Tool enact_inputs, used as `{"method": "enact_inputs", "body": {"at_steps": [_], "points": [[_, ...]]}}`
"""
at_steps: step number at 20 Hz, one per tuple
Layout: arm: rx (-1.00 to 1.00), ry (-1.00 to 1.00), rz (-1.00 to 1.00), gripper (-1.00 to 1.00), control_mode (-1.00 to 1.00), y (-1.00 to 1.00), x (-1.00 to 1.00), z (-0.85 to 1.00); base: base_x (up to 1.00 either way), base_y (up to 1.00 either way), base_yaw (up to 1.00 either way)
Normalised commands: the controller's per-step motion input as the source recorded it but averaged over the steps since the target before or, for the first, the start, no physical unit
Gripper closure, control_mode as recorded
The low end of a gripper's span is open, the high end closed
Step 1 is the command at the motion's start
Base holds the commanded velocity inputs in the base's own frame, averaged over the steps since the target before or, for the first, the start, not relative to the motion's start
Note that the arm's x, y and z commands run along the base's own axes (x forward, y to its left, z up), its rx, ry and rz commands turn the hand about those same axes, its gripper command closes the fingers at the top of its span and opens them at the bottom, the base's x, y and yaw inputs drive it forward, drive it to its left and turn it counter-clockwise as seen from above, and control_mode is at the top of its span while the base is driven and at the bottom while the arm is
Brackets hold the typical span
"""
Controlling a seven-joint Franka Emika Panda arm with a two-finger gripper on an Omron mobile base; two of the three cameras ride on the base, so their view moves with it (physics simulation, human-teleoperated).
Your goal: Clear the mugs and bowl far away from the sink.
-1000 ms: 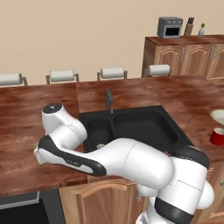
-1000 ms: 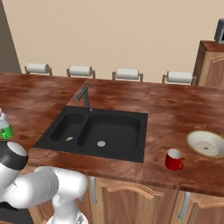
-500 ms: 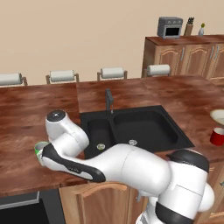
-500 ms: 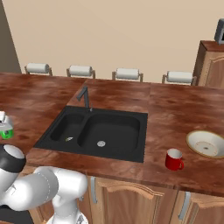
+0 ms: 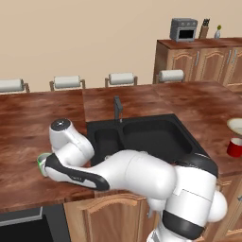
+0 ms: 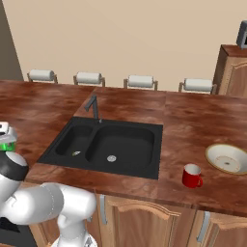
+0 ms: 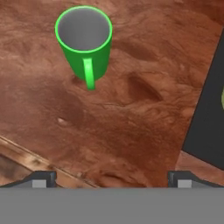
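A reddish-brown wooden counter [image 6: 193,120] runs along a beige wall, with white-backed chairs lined up at its back edge and wooden cabinets below. Set into it is the black double-basin sink [image 6: 108,144] with its dark faucet [image 6: 93,106].

The gripper [image 7: 111,177] hangs low over the counter to the left of the sink, its two dark fingertips [image 7: 41,178] spread as wide as they go and holding nothing. In the hand view the green mug [image 7: 85,41] stands upright on the wood ahead of the fingertips and apart from them, its grey inside showing and its handle turned toward the camera. The sink's black edge lies off to the gripper's right in that view. In the left base view the green mug [image 5: 42,163] peeks out just beside the arm's dark wrist.

Well away from the gripper, past the far side of the sink, the red mug [image 6: 192,175] stands upright near the counter's front edge, with the bowl [image 6: 227,158] just beyond it.
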Motion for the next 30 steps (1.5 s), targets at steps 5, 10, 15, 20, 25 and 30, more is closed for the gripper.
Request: {"method": "enact_inputs", "body": {"at_steps": [5, 10, 15, 20, 25, 30], "points": [[0.00, 0.00, 0.00, -1.00, -1.00, 0.15, 0.17, -0.06, 0.00, 0.00, 0.00], [0.00, 0.00, 0.00, -1.00, -1.00, 0.18, 0.22, -0.16, 0.00, 0.00, 0.00], [0.01, 0.00, 0.00, -1.00, -1.00, 0.14, 0.13, -0.18, 0.00, 0.00, 0.00], [0.03, 0.00, 0.00, -1.00, -1.00, 0.14, 0.15, -0.22, 0.00, 0.00, 0.00], [0.03, 0.00, 0.00, -1.00, -1.00, 0.16, 0.17, -0.17, 0.00, 0.00, 0.00], [0.02, 0.00, 0.00, -1.00, -1.00, 0.18, 0.19, -0.15, 0.00, 0.00, 0.00]]}}
